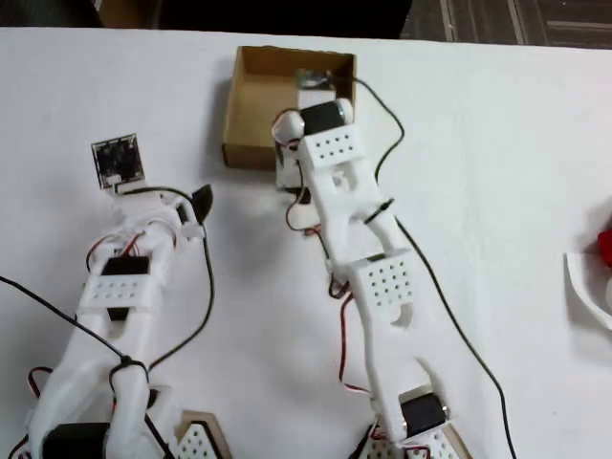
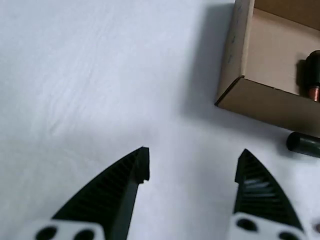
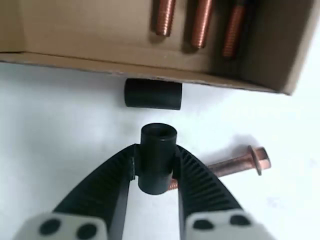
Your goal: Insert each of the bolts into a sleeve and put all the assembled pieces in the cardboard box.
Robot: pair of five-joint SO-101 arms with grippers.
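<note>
White table (image 1: 497, 143) | right end effector (image 3: 156, 150) clamps sleeve (image 3: 157, 137) (bolt (image 3: 240, 162) beside) | left end effector (image 2: 195, 151) spread, empty.

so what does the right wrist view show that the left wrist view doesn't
Only the right wrist view: the right jaws shut on a black sleeve, a loose bolt on the table by it, and three bolt ends inside the cardboard box. Only the left wrist view: the left jaws, open over bare table. Both: the cardboard box and a second sleeve lying outside its wall.
</note>
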